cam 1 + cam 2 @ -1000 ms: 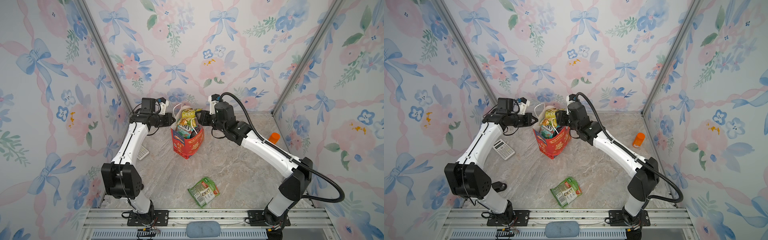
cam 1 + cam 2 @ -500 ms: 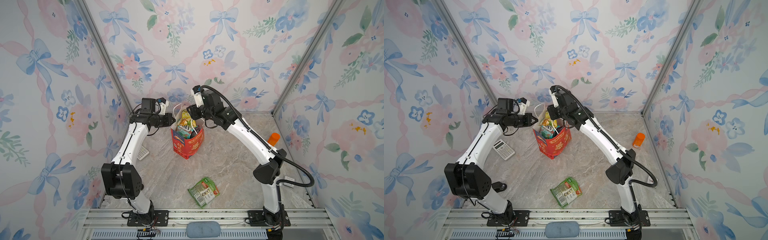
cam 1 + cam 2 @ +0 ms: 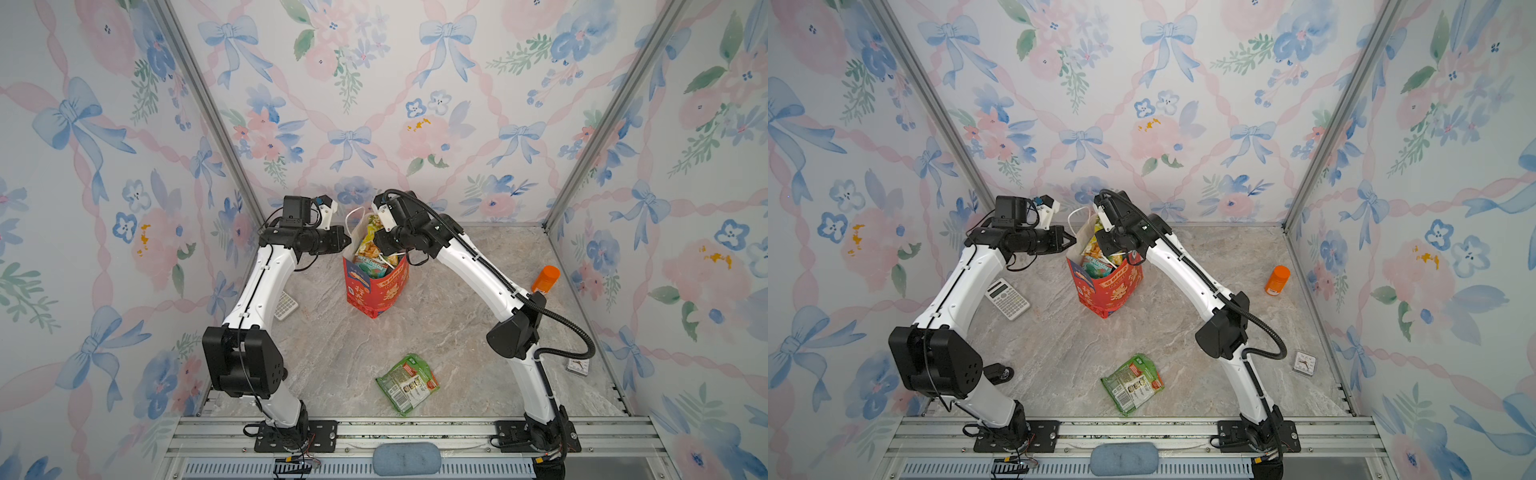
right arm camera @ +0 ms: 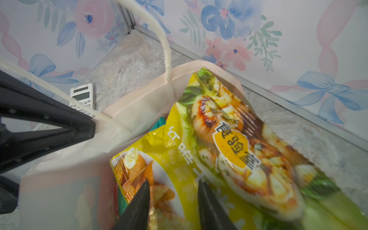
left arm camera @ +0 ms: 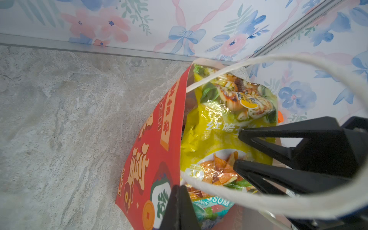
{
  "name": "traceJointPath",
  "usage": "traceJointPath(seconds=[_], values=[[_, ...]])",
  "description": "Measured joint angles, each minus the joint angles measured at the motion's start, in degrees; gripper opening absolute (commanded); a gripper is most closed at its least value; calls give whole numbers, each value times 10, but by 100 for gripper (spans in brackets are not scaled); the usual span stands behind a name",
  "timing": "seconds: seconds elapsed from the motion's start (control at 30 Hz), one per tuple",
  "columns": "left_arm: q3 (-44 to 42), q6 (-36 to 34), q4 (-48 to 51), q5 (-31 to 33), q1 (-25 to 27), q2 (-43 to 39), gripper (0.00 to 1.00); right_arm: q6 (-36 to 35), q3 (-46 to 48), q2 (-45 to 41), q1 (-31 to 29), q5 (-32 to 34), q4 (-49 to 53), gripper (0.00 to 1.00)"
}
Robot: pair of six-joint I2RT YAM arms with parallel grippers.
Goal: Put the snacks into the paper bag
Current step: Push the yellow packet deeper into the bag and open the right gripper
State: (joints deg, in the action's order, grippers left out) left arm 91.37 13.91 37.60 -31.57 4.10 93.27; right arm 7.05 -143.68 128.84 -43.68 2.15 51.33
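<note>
Comparing with one second back: the green packet (image 3: 408, 383) near the front rail has not moved. It lies flat and crinkled on the marble-look tabletop (image 3: 449, 332). The right arm has swung in from the bag's right side and now bends over its mouth. The right gripper (image 4: 173, 183) points into the opening with its jaws apart and nothing between them. Its tips are at the yellow packet (image 4: 175, 159); I cannot tell whether they touch it. The left gripper (image 5: 179, 188) has stayed put, pinched closed on the left rim of the paper bag (image 3: 376, 291) beside a cord handle (image 4: 166, 49).

Materials, near to far:
- Green packet: glossy film, roughly rectangular, label side up.
- White calculator (image 3: 1008, 298): flat, hard, lying left of the bag.
- Paper bag: upright, stiff red paper with gold print and a pale inside, handles of white twisted cord.
- Yellow packet: shiny and creased, stands tilted and sticks out above the rim. A teal candy packet (image 5: 215, 207) sits lower in the bag.
- Orange bottle (image 3: 545, 279): cylindrical, smooth, standing well to the right.
</note>
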Motion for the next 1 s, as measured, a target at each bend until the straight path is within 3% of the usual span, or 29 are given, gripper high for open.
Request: traceJointPath(seconds=[0.5, 0.8, 1.0], values=[[-1, -2, 0, 0, 0, 0, 0, 17, -54, 50, -1, -33, 30, 45], [-1, -2, 0, 0, 0, 0, 0, 8, -52, 12, -3, -17, 33, 61], [-1, -2, 0, 0, 0, 0, 0, -3, -58, -28, 7, 1, 23, 63]])
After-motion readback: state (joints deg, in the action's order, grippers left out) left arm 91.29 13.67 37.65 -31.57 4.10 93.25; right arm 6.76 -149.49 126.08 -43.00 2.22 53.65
